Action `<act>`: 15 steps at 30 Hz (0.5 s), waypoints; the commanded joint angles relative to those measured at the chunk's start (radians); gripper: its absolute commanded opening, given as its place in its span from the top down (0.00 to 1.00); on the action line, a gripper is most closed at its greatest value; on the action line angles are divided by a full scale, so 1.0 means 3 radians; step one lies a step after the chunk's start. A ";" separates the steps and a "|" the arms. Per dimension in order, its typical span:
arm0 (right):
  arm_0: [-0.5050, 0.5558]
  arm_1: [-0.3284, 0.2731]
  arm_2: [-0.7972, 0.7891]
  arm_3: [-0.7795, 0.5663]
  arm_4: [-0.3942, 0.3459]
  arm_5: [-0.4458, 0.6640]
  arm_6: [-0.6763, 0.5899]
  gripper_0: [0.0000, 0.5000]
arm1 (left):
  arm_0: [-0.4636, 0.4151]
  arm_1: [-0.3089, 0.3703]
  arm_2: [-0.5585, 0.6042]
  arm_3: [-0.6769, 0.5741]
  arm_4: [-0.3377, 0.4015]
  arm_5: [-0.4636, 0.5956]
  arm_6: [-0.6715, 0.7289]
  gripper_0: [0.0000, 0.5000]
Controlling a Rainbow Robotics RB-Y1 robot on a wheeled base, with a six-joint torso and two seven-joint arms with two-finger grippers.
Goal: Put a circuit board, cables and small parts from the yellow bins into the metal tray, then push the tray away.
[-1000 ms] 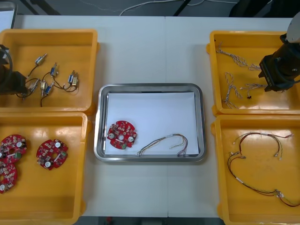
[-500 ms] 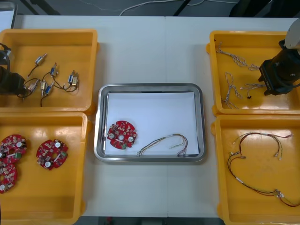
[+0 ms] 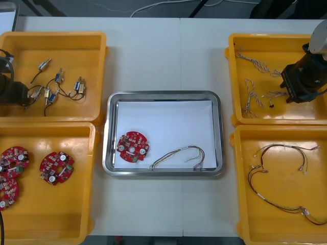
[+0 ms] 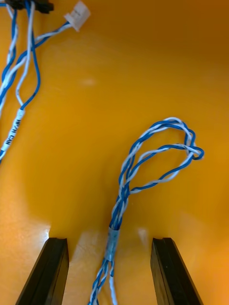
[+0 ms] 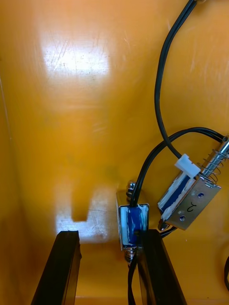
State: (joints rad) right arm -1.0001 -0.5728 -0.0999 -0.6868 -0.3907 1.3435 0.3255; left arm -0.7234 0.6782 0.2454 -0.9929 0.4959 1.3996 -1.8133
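My left pincer point(image 5: 107, 236) hangs released inside the far left yellow bin point(image 3: 97, 76), close to the outer wall, a boxy small metal part point(image 5: 133, 224) at one side of its gap. My right pincer point(image 4: 107, 243), also released, straddles a twisted blue and white cable point(image 4: 143, 162) on the far right bin's point(image 3: 265, 40) glossy floor. The shiny metal tray point(image 3: 163, 95) holds a round red circuit board point(image 3: 133, 146).

we see a light table point(image 3: 163, 56), its top split by a thin seam point(image 3: 180, 61) that runs from the far edge toward us. beyond that edge lies a dark floor point(image 3: 76, 6), where a white cord point(image 3: 144, 7) curls past a slanting black bar point(image 3: 199, 7). a pale flat object point(image 3: 6, 19) sits at the table's far left corner; we cannot tell what it is.
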 commanded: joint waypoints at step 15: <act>-0.0021 0.0017 -0.0107 -0.0032 -0.0083 -0.0035 0.0127 1.00 | -0.0166 -0.0062 0.0066 -0.0009 -0.0001 -0.0007 -0.0209 0.31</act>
State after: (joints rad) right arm -0.9996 -0.5701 -0.1070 -0.6868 -0.4025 1.3396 0.3262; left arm -0.7285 0.6759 0.2454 -0.9929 0.4964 1.3995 -1.8133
